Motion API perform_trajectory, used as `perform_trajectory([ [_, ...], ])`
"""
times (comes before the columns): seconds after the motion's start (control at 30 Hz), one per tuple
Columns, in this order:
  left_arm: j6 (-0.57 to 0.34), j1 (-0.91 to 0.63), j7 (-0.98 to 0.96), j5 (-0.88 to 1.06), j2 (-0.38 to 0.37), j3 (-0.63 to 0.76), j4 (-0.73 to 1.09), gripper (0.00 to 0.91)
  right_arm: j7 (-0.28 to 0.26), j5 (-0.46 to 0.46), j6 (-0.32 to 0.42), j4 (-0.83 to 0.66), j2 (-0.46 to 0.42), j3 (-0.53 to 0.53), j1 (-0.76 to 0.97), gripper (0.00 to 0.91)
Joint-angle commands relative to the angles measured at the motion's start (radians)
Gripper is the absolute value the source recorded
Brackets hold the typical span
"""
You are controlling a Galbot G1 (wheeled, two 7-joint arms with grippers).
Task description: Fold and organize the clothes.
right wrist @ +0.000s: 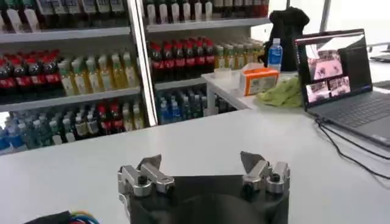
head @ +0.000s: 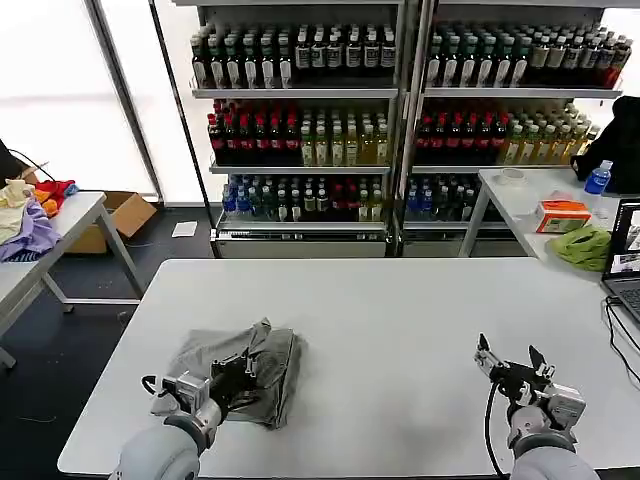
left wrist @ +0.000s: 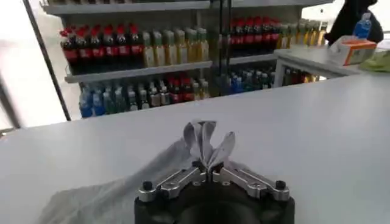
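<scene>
L gripper (head: 236, 372) fingers pinch a fold of the grey T-shirt (head: 262, 372), bunched at desk (head: 400, 330) front-left; R gripper (head: 509, 360) waits w/ fingers wide, front-right; prob. best: lift slow, carry fold across, keep edges aligned.

No text, label or number can be read on anything in these views.

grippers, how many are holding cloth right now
1. The left gripper is pinched shut on a fold of the grey T-shirt at the table's left. The right gripper hovers open at the table's right, holding nothing.
</scene>
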Motion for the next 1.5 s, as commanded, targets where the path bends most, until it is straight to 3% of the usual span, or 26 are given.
perform_trajectory([
  [0.03, 0.004, -0.033, 0.006, -0.004, -0.048, 0.044, 0.029, 0.0, 0.0, -0.004, 0.0, 0.027, 0.002, 0.007, -0.041, 0.907],
  [0.1, 0.003, -0.038, 0.009, 0.008, -0.059, 0.057, 0.04, 0.071, -0.001, -0.004, 0.0, 0.03, 0.001, 0.011, -0.045, 0.907],
  [0.13, 0.002, -0.039, 0.008, 0.013, -0.062, 0.062, 0.047, 0.212, -0.002, -0.004, 0.0, 0.032, 0.001, 0.012, -0.047, 0.907],
  [0.23, 0.003, -0.038, 0.009, -0.001, -0.067, 0.067, 0.058, 0.161, -0.003, -0.002, 0.0, 0.038, -0.001, 0.017, -0.054, 0.907],
  [0.27, 0.003, -0.039, 0.011, 0.001, -0.07, 0.07, 0.064, 0.091, -0.002, -0.002, 0.0, 0.037, -0.002, 0.017, -0.054, 0.907],
  [0.3, 0.003, -0.039, 0.014, 0.001, -0.075, 0.073, 0.068, 0.081, -0.001, -0.002, 0.0, 0.035, -0.002, 0.018, -0.053, 0.907],
  [0.47, -0.015, -0.037, 0.02, 0.022, -0.114, 0.101, 0.142, 0.151, 0.001, -0.001, 0.0, 0.028, -0.002, 0.011, -0.046, 0.907],
  [0.53, -0.022, -0.031, 0.018, 0.013, -0.127, 0.102, 0.144, 0.413, 0.001, -0.002, 0.001, 0.025, -0.002, 0.005, -0.044, 0.907],
  [0.57, -0.025, -0.027, 0.015, 0.007, -0.129, 0.103, 0.136, 0.867, 0.001, -0.003, 0.001, 0.022, -0.002, 0.004, -0.044, 0.907],
  [0.6, -0.027, -0.023, 0.013, 0.004, -0.129, 0.103, 0.132, 0.907, 0.001, -0.003, 0.001, 0.02, -0.002, 0.003, -0.043, 0.907],
  [0.87, -0.033, 0.014, 0.008, -0.146, -0.144, 0.103, 0.042, 0.907, 0.003, -0.003, 0.006, 0.007, -0.008, -0.007, -0.035, 0.907],
  [1.13, -0.064, 0.051, -0.001, -0.425, -0.132, 0.046, -0.184, 0.907, 0.007, -0.001, 0.004, -0.007, -0.021, -0.021, -0.011, 0.907],
  [1.27, -0.077, 0.039, -0.04, -0.437, -0.07, -0.075, -0.208, 0.907, 0.007, 0.005, -0.001, -0.009, -0.033, -0.034, 0.018, 0.907],
  [1.5, -0.107, 0.087, -0.075, -0.426, 0.049, -0.299, -0.097, 0.907, 0.008, 0.008, -0.003, -0.022, -0.054, -0.073, 0.057, 0.907],
])
